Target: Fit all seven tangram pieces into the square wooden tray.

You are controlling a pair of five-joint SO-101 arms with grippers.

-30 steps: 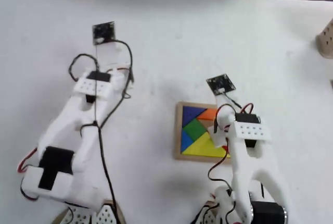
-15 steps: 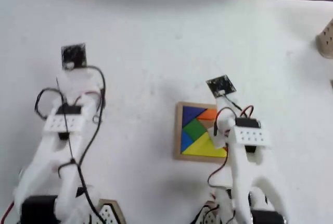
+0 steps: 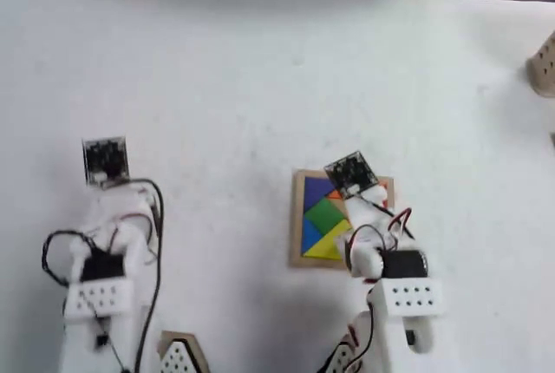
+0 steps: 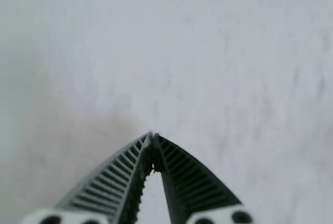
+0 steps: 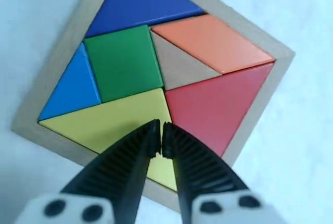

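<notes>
Both arms just backed off in the last second. The left one swung away from the tray (image 3: 297, 217) and now sits well apart from it over bare table (image 3: 260, 69), left end effector (image 4: 152, 138) clenched on nothing. The right end effector (image 5: 160, 130) slid back too and hangs over the tray's yellow triangle (image 5: 104, 122), also clenched and empty. All seven pieces (image 5: 122, 60) sit flush in the tray, so I'd call the puzzle done. No readable writing anywhere.
</notes>
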